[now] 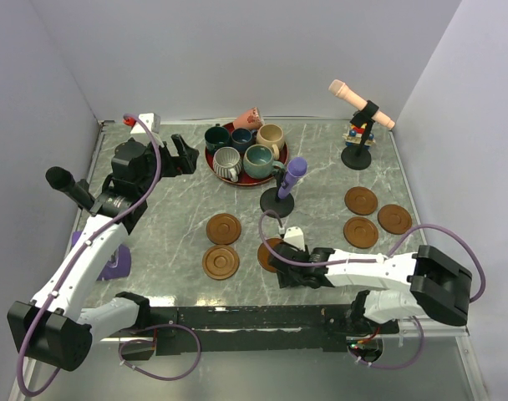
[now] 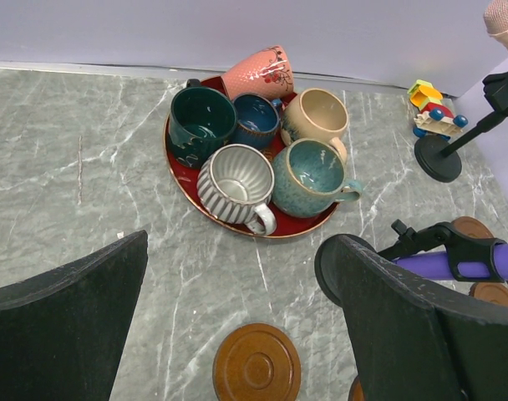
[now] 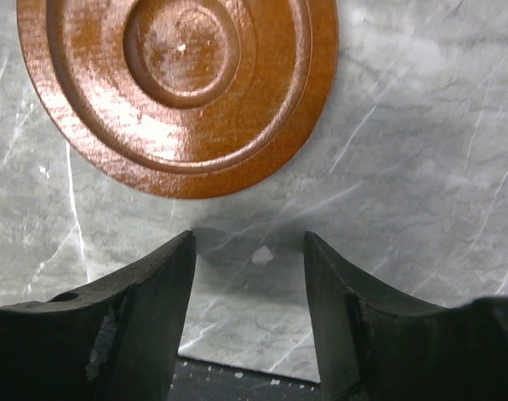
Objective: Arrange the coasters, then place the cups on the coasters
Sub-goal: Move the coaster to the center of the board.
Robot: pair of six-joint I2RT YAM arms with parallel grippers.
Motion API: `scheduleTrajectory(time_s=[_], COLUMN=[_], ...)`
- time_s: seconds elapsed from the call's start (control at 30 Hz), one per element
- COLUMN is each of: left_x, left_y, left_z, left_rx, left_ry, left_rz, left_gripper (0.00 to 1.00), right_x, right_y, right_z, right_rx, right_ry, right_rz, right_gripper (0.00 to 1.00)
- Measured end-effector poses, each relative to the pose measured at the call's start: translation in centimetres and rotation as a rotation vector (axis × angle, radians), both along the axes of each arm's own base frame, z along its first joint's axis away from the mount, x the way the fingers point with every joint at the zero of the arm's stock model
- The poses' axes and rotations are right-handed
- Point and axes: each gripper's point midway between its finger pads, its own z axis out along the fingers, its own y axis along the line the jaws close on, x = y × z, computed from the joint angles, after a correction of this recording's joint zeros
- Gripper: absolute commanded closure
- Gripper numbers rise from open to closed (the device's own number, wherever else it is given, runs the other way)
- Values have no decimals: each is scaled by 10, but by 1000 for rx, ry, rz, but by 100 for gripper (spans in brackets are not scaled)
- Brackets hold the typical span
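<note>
Six coasters (image 1: 223,227) lie flat on the desk (image 1: 162,209), none stacked. Two sit left of centre, one behind the other. Three cluster near the right edge. The sixth coaster (image 3: 179,83) is at centre near the front edge, partly under the right arm.

Open marble shows between the left pair and the plate, and down the left side. Purple mic (image 1: 294,173) stands on a black base at centre, between plate and right cluster. Peach mic (image 1: 361,104) on its stand and a small toy (image 1: 357,134) fill the far right corner.

Red plate (image 2: 308,227) sits at the far edge, centre, and holds all six cups (image 2: 237,180). Five are upright: green, blue and beige behind, grey and teal in front. Pink cup (image 2: 258,73) is tipped over at the back rim.

Left gripper (image 1: 180,154) is raised near the far left corner and aimed at the plate, fingers wide, holding nothing. Right gripper (image 3: 248,242) is low over the desk, its tips just short of the sixth coaster. Its jaws are partway apart with only marble between them.
</note>
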Motion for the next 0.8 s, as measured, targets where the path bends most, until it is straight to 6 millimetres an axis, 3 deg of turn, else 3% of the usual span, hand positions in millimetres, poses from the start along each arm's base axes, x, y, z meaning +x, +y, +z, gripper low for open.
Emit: scheduleTrajectory(time_s=[0.3, 0.8], left_x=[0, 2], left_y=[0, -1], left_z=[0, -3], left_rx=[0, 3], left_ry=[0, 8], left_rz=[1, 1], left_gripper=[3, 3], right_x=[16, 53], right_y=[19, 43], right_z=[0, 2], right_rx=[3, 62], right_ry=[-46, -106], right_rz=[19, -1], right_gripper=[48, 49])
